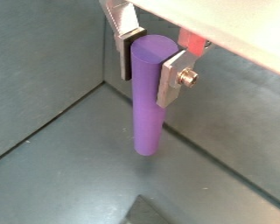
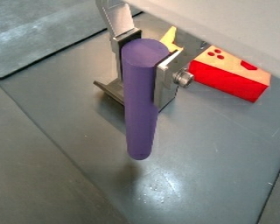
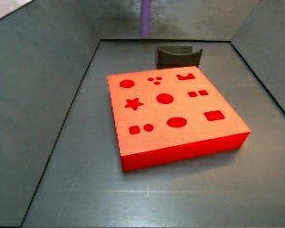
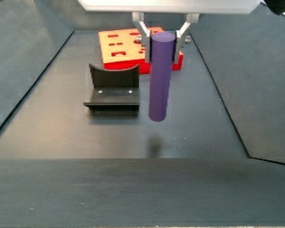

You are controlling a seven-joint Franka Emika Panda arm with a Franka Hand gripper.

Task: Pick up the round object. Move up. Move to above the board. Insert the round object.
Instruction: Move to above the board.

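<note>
My gripper (image 1: pixel 150 66) is shut on the top end of the purple round object (image 1: pixel 149 114), which hangs upright below the fingers, clear of the grey floor. Both wrist views show the grip (image 2: pixel 143 66) on the peg (image 2: pixel 139 114). In a side view the gripper (image 4: pixel 164 36) holds the peg (image 4: pixel 160 80) beside the fixture, apart from the red-orange board (image 4: pixel 124 46). In a side view the board (image 3: pixel 181 153) lies mid-floor with darker shaped cutouts on top, and only the peg's lower part (image 3: pixel 146 18) shows behind it. The board's end also shows in a wrist view (image 2: pixel 230 79).
The dark L-shaped fixture (image 4: pixel 111 87) stands on the floor between the peg and the board, also seen in a side view (image 3: pixel 178 55) and in a wrist view (image 2: pixel 113 90). Sloping grey walls enclose the floor.
</note>
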